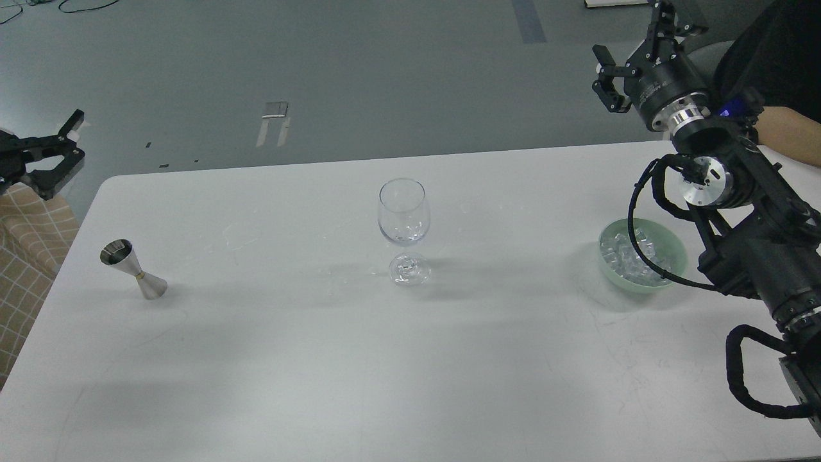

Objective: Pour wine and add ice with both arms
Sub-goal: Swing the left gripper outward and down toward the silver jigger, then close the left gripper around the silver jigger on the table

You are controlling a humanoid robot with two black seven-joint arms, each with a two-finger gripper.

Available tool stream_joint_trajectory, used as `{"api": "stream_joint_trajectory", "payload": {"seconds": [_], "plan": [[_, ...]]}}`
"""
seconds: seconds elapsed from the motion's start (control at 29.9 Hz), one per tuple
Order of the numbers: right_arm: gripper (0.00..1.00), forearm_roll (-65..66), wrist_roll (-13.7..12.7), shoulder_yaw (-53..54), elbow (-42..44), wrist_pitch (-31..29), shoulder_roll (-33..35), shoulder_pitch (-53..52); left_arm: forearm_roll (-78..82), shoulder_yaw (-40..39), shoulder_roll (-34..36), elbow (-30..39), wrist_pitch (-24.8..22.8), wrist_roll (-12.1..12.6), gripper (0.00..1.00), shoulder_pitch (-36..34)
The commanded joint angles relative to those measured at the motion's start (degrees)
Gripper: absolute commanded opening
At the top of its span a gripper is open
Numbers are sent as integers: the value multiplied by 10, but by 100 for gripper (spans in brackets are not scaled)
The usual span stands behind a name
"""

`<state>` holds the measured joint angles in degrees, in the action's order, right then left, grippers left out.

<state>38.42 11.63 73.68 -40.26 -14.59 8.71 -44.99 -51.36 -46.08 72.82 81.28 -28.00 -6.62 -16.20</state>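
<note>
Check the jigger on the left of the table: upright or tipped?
Upright. The steel jigger stands on its smaller cone on the table, open mouth up; its lean looks like camera perspective. Neither tool touches it.

Table (321, 359): plain off-white, faint grey scuffs and shadows. Floor (385, 77): dull grey-green, with a darker blue-grey strip at the top edge. Jigger (131, 269): brushed silver with a thin gold band at the waist. Wine glass (403, 224): clear, colourless. Bowl (677, 256): pale mint green. Ice (632, 256) in it: clear, glassy white. Right arm (757, 244): black with polished silver rings, black cables, and a small blue light near the wrist. Right gripper (632, 48) and left gripper (38, 157): black. Cloth (25, 256) at left edge: tan with a white grid check. Person's sleeve (770, 58): black.
</note>
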Motion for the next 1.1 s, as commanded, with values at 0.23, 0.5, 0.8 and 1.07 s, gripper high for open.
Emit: {"api": "stream_joint_trajectory", "payload": {"seconds": [0.23,0.5,0.8,1.07], "plan": [[100,3,-2,-38,0,18,3,3,-75,2,-10,63,0,-25,99,195],[100,3,-2,-42,2,18,2,7,-74,5,-36,63,0,-36,99,266],[100,3,-4,-43,2,22,1,8,-65,0,-135,43,0,-37,99,273],[100,3,-4,-43,2,28,1,12,-53,1,-202,-40,0,-31,99,231]]}}
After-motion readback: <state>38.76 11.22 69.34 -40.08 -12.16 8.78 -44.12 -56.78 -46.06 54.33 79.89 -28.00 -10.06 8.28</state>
